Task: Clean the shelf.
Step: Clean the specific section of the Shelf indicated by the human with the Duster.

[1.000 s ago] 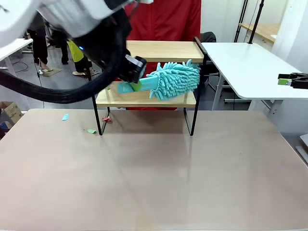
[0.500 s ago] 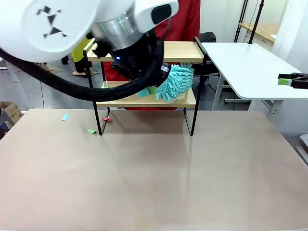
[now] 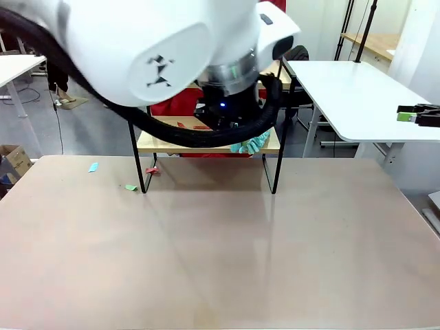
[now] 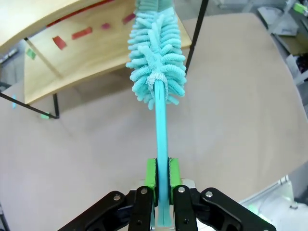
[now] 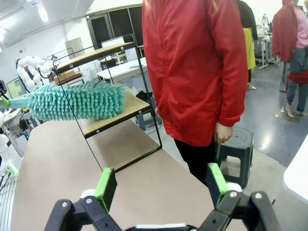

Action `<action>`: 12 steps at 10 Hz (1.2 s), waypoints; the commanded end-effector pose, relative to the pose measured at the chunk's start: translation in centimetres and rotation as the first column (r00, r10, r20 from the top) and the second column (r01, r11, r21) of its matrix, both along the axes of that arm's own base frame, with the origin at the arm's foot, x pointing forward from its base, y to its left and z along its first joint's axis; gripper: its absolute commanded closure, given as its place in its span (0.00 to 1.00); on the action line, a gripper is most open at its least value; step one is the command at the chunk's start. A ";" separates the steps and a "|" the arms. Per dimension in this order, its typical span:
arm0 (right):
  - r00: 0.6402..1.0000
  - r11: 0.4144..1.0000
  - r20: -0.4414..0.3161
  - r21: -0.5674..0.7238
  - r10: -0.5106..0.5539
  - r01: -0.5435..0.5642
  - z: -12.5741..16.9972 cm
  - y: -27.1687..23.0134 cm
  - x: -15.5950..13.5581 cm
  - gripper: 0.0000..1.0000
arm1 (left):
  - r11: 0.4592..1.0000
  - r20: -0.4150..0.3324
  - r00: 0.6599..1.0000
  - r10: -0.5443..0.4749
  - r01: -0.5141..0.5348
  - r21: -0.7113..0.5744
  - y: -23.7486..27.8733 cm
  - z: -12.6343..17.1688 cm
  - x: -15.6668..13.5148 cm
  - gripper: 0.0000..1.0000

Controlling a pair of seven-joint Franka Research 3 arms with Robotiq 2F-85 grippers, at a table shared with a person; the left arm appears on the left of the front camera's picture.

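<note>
The teal chenille duster [image 4: 156,53] is pinched by its handle in the jaws of the left gripper [image 4: 162,176], head over the lower board of the wooden, black-framed two-tier shelf [image 4: 106,57] far across the beige surface [image 3: 220,261]. Its frame could be snagged and dragged by a wide sweep. Red paper scraps [image 4: 82,33] are scattered there. On the right gripper [image 5: 161,185] the jaws are spread, and a red-jacketed person [image 5: 192,72] is stood behind.

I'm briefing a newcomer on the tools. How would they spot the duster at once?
Find the two-tier wooden shelf on the table's far side. At its lower board, the left gripper holds the duster: a fluffy turquoise head on a flat turquoise handle, unlike the small red scraps there.
</note>
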State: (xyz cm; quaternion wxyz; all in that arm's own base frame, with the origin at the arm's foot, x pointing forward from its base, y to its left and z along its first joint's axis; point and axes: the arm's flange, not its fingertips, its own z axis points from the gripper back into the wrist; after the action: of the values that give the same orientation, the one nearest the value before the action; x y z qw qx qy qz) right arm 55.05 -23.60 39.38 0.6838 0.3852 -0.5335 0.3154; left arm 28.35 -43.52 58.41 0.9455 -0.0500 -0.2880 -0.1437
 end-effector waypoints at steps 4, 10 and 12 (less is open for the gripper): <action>1.000 1.000 0.004 -0.003 0.003 -0.003 0.3 0.1 0.1 0.00 | 0.994 0.053 0.994 0.096 -0.094 -0.047 -4.5 -0.2 3.4 0.87; 1.000 1.000 0.004 -0.003 0.003 -0.003 0.3 0.1 0.1 0.00 | 0.997 0.006 0.997 0.075 -0.075 -0.027 -6.7 -3.4 5.5 0.87; 1.000 1.000 0.004 -0.003 0.003 -0.003 0.3 0.1 0.1 0.00 | 0.997 -0.021 0.997 0.077 -0.078 -0.015 -6.0 -4.0 5.3 0.87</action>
State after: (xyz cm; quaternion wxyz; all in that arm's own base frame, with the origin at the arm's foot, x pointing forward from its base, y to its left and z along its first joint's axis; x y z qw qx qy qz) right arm 55.05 -23.60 39.38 0.6838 0.3852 -0.5334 0.3154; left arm 33.60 -49.86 53.77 0.9516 -0.0526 -0.2834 -0.1069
